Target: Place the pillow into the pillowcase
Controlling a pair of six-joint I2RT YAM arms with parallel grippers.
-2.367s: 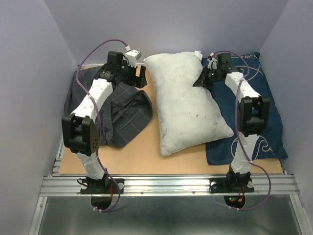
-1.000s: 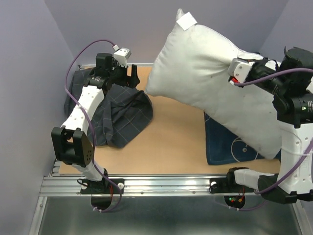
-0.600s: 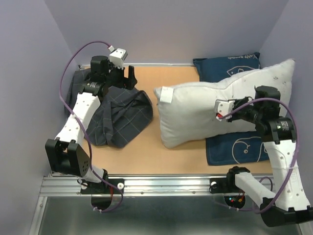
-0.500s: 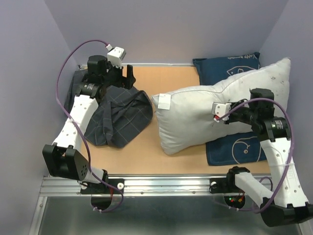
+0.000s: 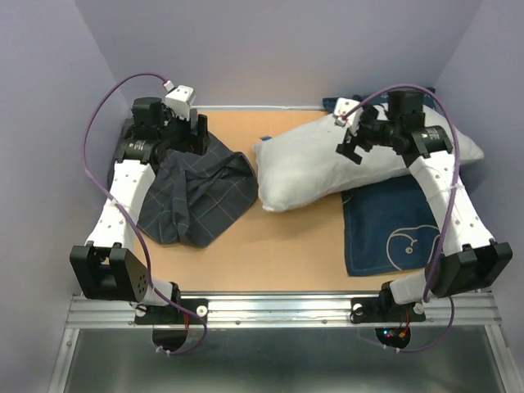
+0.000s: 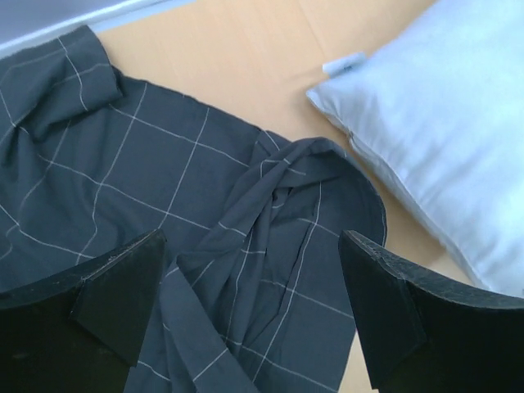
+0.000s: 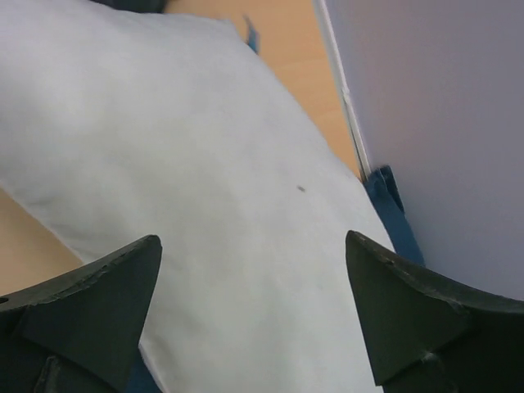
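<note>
Now the large plump white stuffed pillow (image 5: 319, 168) lies flat across the right half of the tan wooden worktop (image 5: 278, 246), its right end resting on a navy blue cloth with white drawings (image 5: 393, 233). Its long axis runs side to side, the left end sitting a little nearer the arm bases than the right. The dark grey pillowcase with the thin light grid (image 5: 196, 192) sits crumpled on the left half, just beside the pillow's left end; the left wrist view shows a sliver of bare worktop between the pillow's tagged corner and a curved, folded hem of the fabric. Whether that hem is the mouth of the sack I cannot tell. The right pincer (image 5: 354, 147) hovers over the far long edge of the pillow, a little left of its middle, with its jaws spread wide and nothing between them; its wrist view shows only white cushion below. The left pincer (image 5: 184, 135) hangs over the far part of the pillowcase, jaws likewise spread and gripping nothing. So each arm is closest to its own item, and the pillow's short left end already points toward the pillowcase. My guess is that the fabric's mouth must be found and lifted next.
</note>
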